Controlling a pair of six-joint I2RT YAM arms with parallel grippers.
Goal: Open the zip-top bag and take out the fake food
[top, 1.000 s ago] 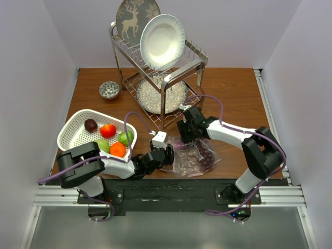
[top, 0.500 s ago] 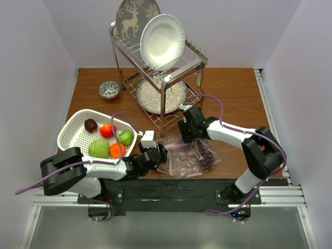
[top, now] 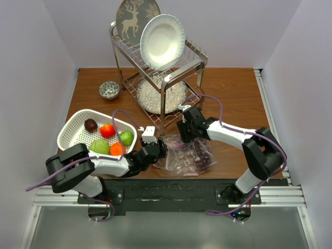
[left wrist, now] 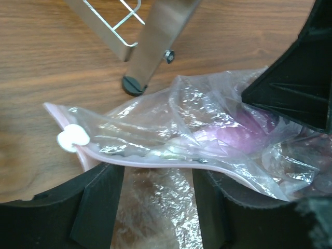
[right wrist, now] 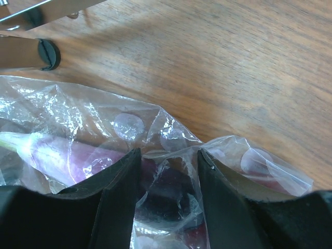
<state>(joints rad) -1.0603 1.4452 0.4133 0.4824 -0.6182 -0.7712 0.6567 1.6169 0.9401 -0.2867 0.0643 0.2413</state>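
The zip-top bag [top: 185, 158] lies crumpled at the table's near edge. Its pink zip strip [left wrist: 155, 162] with a white slider [left wrist: 72, 139] runs across my left gripper's fingertips. My left gripper [left wrist: 155, 174] [top: 157, 148] is open at the bag's left end, with only thin film between its fingers. My right gripper [right wrist: 167, 155] [top: 185, 139] is open over the bag's far side, straddling a bulge with dark purple fake food [right wrist: 171, 192]. A pinkish-purple piece [left wrist: 244, 132] also sits inside. Cabbage [top: 99, 147], orange [top: 117, 149], lime [top: 126, 137] and red fruit [top: 107, 130] lie in the white basket [top: 72, 136].
A metal dish rack [top: 171, 78] with three plates stands behind the bag; its rubber foot [left wrist: 132, 85] [right wrist: 47, 54] is close to both grippers. A small patterned bowl [top: 109, 90] sits at the back left. Bare wood lies to the right of the bag.
My left arm drew back to the left, uncovering the cabbage. The bag shifted slightly left. My right gripper stayed over the bag, its jaws a little narrower.
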